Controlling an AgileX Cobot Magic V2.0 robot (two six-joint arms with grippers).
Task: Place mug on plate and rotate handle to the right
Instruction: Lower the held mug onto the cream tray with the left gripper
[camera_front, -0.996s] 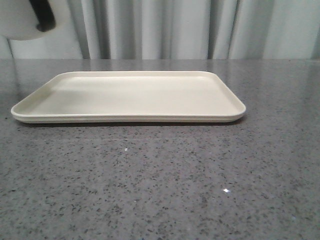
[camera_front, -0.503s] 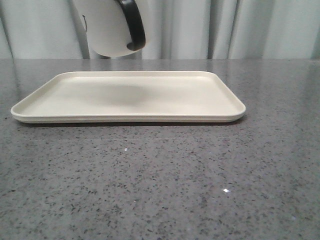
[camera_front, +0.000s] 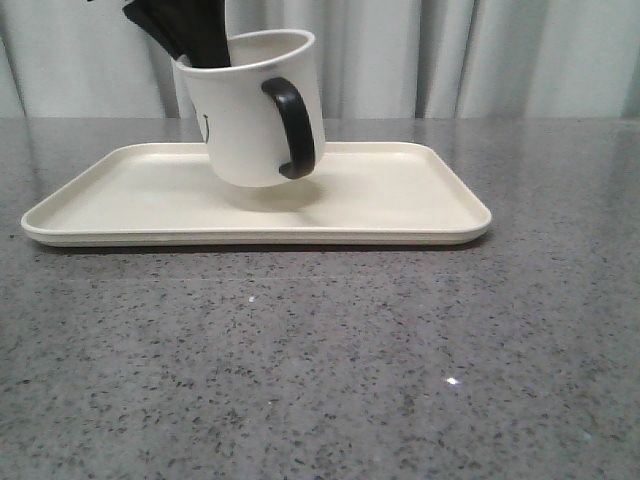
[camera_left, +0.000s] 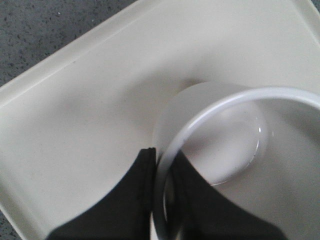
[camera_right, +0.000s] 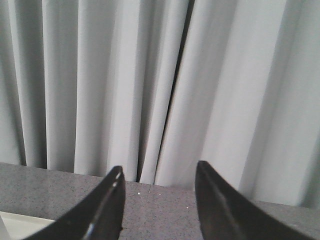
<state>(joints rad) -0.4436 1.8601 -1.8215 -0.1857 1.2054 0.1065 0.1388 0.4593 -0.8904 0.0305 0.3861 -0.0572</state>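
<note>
Left gripper (camera_front: 200, 55) pinches the mug (camera_front: 245, 125) by its rim wall, one finger inside, one outside. The mug hangs tilted just above the plate (camera_front: 400, 200), near the plate's middle, handle (camera_front: 293, 128) facing the camera. Rigid, smooth, probably breakable; rim grip suits it. Right gripper (camera_right: 157, 200) stands apart, empty.

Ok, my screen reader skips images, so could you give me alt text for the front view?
A white mug with a black handle hangs tilted just above a cream plate, gripped at its rim by the left gripper. The plate sits on a grey speckled table before pale curtains.
</note>
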